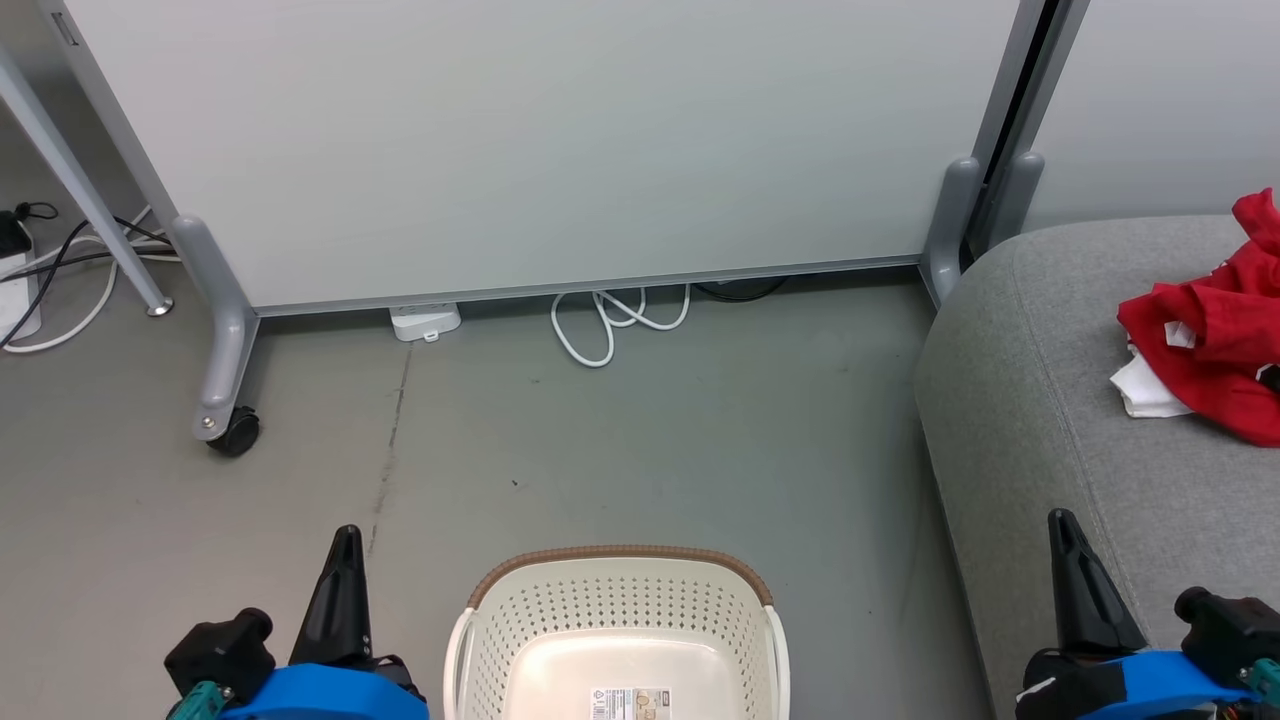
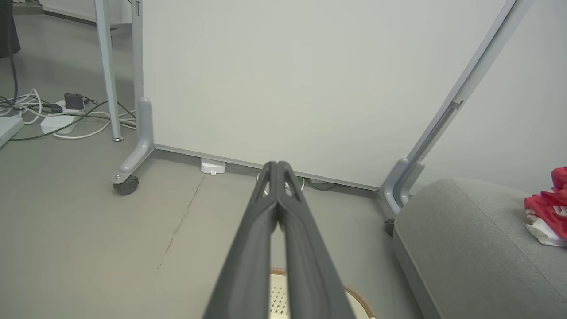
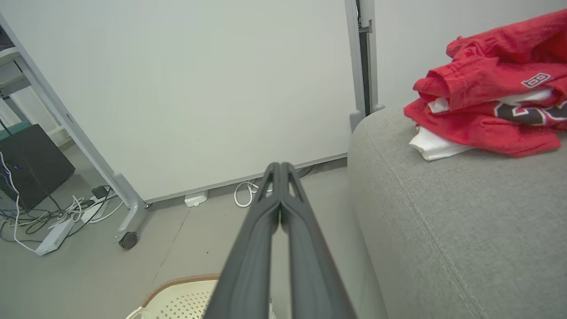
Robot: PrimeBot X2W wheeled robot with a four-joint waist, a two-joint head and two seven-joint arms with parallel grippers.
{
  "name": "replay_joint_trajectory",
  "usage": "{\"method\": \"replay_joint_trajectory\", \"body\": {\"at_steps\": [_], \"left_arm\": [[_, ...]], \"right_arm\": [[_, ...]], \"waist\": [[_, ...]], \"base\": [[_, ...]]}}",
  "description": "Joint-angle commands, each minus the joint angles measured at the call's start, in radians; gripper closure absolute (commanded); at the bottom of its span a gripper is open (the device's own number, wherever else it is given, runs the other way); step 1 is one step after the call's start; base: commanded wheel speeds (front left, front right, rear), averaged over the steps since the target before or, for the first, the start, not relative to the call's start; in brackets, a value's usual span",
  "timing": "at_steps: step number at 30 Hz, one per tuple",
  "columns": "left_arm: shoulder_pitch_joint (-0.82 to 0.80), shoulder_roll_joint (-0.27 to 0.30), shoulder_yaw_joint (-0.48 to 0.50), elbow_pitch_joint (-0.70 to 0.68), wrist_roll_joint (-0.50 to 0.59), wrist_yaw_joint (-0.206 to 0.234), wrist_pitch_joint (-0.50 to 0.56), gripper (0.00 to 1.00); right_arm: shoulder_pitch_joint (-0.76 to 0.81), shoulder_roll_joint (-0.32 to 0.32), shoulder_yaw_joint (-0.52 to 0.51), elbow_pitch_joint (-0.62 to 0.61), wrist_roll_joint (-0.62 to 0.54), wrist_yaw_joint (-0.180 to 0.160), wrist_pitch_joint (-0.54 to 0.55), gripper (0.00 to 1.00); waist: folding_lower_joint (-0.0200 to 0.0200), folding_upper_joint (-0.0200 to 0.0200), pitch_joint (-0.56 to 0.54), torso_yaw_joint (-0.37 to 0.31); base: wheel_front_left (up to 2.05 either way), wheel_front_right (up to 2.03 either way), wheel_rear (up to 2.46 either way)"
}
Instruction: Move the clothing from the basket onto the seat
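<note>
At the far left a tangle of dark and white cables (image 1: 70, 270) lies on the grey floor (image 1: 600, 450) beside a slanted metal leg (image 1: 80, 180). Next stands a pale partition panel (image 1: 560, 150) on a grey foot with a black wheel (image 1: 236, 432). Under its lower edge sit a small white power block (image 1: 425, 322) and a looped white cord (image 1: 612, 325). The left gripper (image 1: 346, 540) rises at the lower left, just left of the basket (image 1: 620, 556). In the left wrist view its two dark fingers (image 2: 261, 230) are pressed together at the tips with nothing between them. The basket stands on the floor at the bottom middle, between the two grippers, with a cream wall full of holes, a brown rim and a barcode label (image 1: 630, 703) on its inner bottom. The right gripper (image 1: 1063, 525) rises at the lower right, in front of the grey fabric of the seat (image 1: 1040, 400), likewise closed on itself and holding nothing. The seat, a big cushion with a rounded corner, is to the right of the basket and apart from it. The clothing (image 1: 1215, 330), a crumpled red heap with some white showing, lies on top of the seat at the right edge, well apart from both grippers. The right wrist view shows part of a dark number on it.
</note>
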Motion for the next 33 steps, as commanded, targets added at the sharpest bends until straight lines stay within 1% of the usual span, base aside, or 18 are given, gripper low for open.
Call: {"method": "replay_joint_trajectory", "body": {"at_steps": [1, 16, 33], "left_arm": [[-0.031, 0.001, 0.011, -0.02, -0.05, -0.002, 0.01, 1.0], [-0.048, 0.001, 0.039, -0.03, -0.301, -0.005, 0.073, 1.0], [-0.064, 0.001, 0.066, -0.039, -0.539, -0.008, 0.134, 1.0]], "right_arm": [[-0.022, -0.002, -0.003, -0.013, 0.053, 0.0, 0.012, 1.0], [-0.044, -0.002, -0.007, -0.009, 0.315, 0.0, 0.074, 1.0], [-0.064, -0.002, -0.013, -0.002, 0.563, 0.0, 0.136, 1.0]], "waist": [[0.0, 0.0, 0.0, -0.001], [0.0, 0.0, -0.002, -0.008], [0.0, 0.0, -0.004, -0.017]], "base": [[0.0, 0.0, 0.0], [0.0, 0.0, 0.0], [0.0, 0.0, 0.0]]}}
